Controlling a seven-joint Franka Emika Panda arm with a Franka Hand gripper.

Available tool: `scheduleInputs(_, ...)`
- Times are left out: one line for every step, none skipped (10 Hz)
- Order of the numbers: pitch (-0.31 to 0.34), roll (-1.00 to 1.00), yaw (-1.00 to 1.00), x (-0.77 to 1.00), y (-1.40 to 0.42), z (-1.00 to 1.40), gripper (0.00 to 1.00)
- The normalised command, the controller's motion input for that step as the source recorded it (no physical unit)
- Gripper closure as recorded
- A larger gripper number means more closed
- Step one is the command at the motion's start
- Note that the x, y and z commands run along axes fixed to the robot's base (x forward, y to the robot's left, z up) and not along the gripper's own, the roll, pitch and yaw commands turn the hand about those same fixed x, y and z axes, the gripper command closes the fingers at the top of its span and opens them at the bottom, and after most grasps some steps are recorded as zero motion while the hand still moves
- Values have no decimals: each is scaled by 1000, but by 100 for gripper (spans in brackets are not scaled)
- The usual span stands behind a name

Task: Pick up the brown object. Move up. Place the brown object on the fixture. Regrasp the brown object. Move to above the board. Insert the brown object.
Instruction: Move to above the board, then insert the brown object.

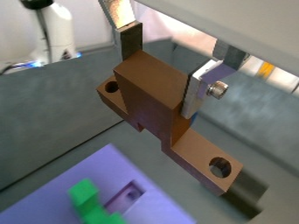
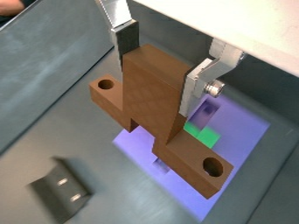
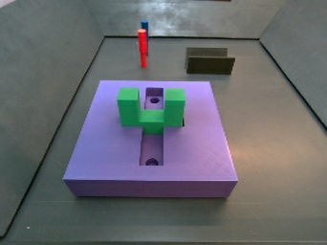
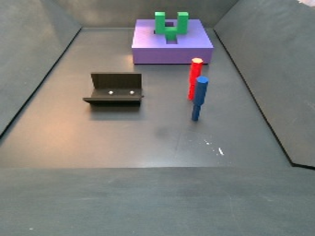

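In both wrist views my gripper [image 1: 163, 70] [image 2: 162, 63] is shut on the brown object [image 1: 158, 96] [image 2: 152, 96]. It clamps the raised middle block, and the flat bar with a round hole near each end hangs below. The dark pad of one finger [image 1: 129, 39] presses one face and the silver finger [image 2: 198, 83] the opposite face. Below the piece lies the purple board [image 1: 146, 188] [image 2: 239, 131] with its green U-shaped block [image 1: 84, 197] [image 2: 205, 137]. The dark fixture [image 1: 246, 194] [image 2: 61, 188] stands on the floor beside it. Neither side view shows the gripper or the brown object.
In both side views the board [image 3: 109, 144] [image 4: 172, 51] carries the green block [image 3: 148, 108] [image 4: 170, 24]. The fixture [image 3: 208, 61] [image 4: 114, 89] stands apart from it. A red peg [image 3: 141, 46] [image 4: 194, 78] and a blue peg [image 4: 200, 100] stand upright. Grey walls ring the floor.
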Motion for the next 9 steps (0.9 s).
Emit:
scheduleInputs(4,-887,28,-132,-92,27,100)
scheduleInputs(-23,-648,19,-117,-43,2,100)
scheduleInputs(-42,-407,7,-84,-5,9,100)
scheduleInputs(-44,-306,4,-70,-4,1,100)
scheduleInputs(0,-23,0,0,0,0,100)
scheduleInputs(0,0,-14,0,0,0,100)
scheduleInputs(-7,-19,-257,31,0,-11,100)
scheduleInputs(-39,-110,-543,31,-3,-80,100)
scheduleInputs(-56,-187,-694,89,-9,-114,100)
